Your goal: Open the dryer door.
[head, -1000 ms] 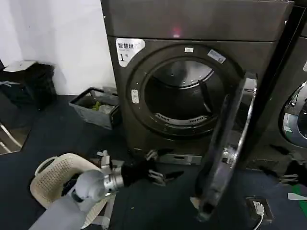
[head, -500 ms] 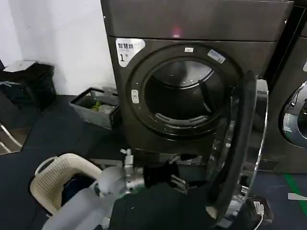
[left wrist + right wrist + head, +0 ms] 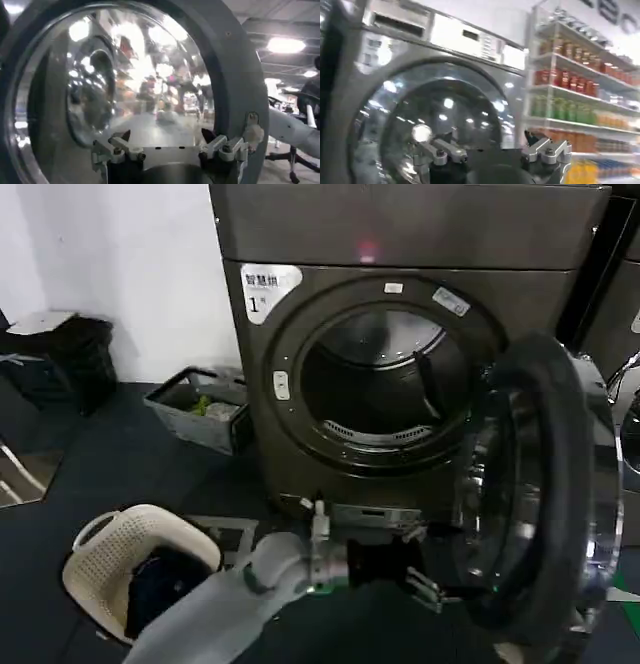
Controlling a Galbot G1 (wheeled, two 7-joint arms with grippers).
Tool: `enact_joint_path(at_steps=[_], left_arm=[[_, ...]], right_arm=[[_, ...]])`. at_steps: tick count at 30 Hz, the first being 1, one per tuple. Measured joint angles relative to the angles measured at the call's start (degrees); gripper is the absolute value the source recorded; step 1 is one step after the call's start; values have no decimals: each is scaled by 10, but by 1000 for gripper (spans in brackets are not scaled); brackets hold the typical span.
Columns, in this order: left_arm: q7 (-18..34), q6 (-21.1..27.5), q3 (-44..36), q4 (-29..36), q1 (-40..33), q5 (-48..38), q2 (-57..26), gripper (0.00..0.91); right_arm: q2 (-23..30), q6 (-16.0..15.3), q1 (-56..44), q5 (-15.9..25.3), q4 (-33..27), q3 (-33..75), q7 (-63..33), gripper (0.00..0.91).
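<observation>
The dryer door (image 3: pixel 548 399) of the machine labelled "1" (image 3: pixel 262 289) stands swung out to the right, its dark grey inner ring and glass bowl facing me. The drum opening (image 3: pixel 380 379) is uncovered. My left gripper (image 3: pixel 428 582) reaches low across the machine's front to the door's inner side. In the left wrist view that gripper (image 3: pixel 166 135) is open, with nothing between its fingers, close before the door's glass (image 3: pixel 125 75) and grey ring (image 3: pixel 227 75). My right gripper (image 3: pixel 481 142) is open and empty, facing a chrome-ringed round door (image 3: pixel 445 115) on a machine front.
A white laundry basket (image 3: pixel 105 559) holding dark clothes sits on the floor at the lower left. A grey crate (image 3: pixel 195 409) and a black bin (image 3: pixel 60 354) stand by the white wall. A neighbouring machine (image 3: pixel 625 314) is right behind the door. Shelves of goods (image 3: pixel 580 75) show in the right wrist view.
The door has swung wider to the right, from edge-on to showing its inner face. My left arm has followed it rightward, gripper staying at its lower inner side.
</observation>
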State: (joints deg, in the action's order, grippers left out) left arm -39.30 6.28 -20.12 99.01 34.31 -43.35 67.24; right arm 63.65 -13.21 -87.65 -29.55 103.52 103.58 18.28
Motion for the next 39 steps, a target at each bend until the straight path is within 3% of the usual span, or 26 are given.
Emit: enact_joint_path(at_steps=[15,39], left_arm=[[38,-29,-71,-63,-55,45,76,907],[104,-67,-130,-208,-132,118,240,907]], right_arm=[[4,0,-17,26,-12,58,-42,907],[2,17,-51,25,-14,110,-42,907]])
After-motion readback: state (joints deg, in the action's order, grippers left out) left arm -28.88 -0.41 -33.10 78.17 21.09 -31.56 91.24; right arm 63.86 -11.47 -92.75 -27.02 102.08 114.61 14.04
